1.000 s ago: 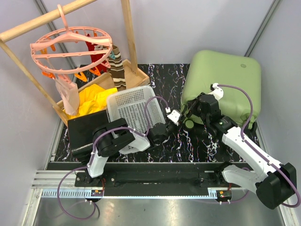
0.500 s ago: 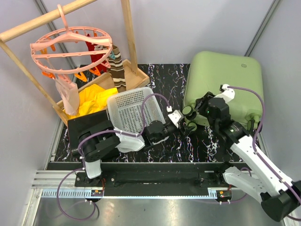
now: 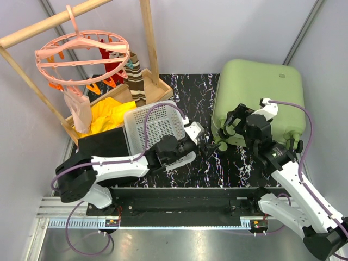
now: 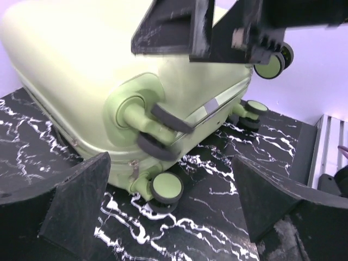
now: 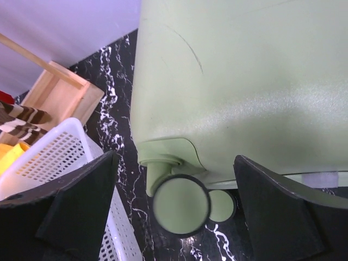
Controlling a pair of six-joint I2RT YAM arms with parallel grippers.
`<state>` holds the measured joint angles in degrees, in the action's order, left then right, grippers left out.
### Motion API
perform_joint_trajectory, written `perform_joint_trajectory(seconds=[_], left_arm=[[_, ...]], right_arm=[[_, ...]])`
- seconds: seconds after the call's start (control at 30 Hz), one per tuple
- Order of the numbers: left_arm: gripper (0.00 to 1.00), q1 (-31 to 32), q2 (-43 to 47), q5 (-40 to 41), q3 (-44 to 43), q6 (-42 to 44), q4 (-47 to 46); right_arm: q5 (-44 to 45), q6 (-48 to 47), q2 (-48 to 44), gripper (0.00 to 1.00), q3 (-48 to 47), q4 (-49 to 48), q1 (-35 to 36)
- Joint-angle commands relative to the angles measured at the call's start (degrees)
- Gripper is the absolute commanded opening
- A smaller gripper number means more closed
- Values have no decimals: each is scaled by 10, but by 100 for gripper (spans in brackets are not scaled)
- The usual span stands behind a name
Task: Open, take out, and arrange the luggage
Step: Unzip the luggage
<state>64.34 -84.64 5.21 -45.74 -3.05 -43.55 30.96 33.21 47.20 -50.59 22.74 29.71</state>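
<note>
Luggage: the luggage (image 3: 255, 89) is a light-green hard shell with rounded corners, and it looks shut.
Place: it sits at the right rear of the black marbled bench (image 3: 190, 89), close to the right wall, with its wheeled end toward the arms.
Wheels: they are green with dark rims, and one (image 3: 223, 145) sticks out at the near left corner.
Top view only: it shows the left arm whole and most of the right arm, the white basket (image 3: 155, 128) just left of the luggage, a drying rack and a black case.
Left wrist view only: it looks at the luggage (image 4: 81, 70) from low down. It shows paired castors (image 4: 166, 187) under the corner and a grey seam band between the two halves of the shell.
Right wrist view only: it shows the smooth shell (image 5: 244, 81) with a faint curved scratch, one wheel (image 5: 181, 205) seen face-on, the basket edge (image 5: 54, 157) and a wooden crate (image 5: 60, 87).
Left arm: it is stretched low and rightward across the bench in front of the basket.
Left fingers: the left fingers (image 3: 205, 145) (image 4: 81, 201) are spread wide, hold nothing, and point at the corner castors.
Right arm: it is bent up from its base, with the wrist over the luggage's near edge.
Right fingers: the right fingers (image 3: 228, 126) (image 5: 81, 206) are spread wide and empty, on either side of the wheel without touching it.
</note>
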Motion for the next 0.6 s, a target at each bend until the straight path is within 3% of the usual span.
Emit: perform_joint_trajectory(seconds=[0.0,0.13,0.3,0.57], left_arm=[[99,3,13,9,-89,5,152],[99,3,-31,-65,-175,-12,250],[99,-1,-77,-30,-249,-49,312],[99,-24,-115,6,-275,-107,333]], right_arm=[[-1,-3,15,97,0,10,1],[-23,13,16,96,6,13,0],[-15,20,-5,96,10,22,0],[16,27,-45,100,21,45,0]])
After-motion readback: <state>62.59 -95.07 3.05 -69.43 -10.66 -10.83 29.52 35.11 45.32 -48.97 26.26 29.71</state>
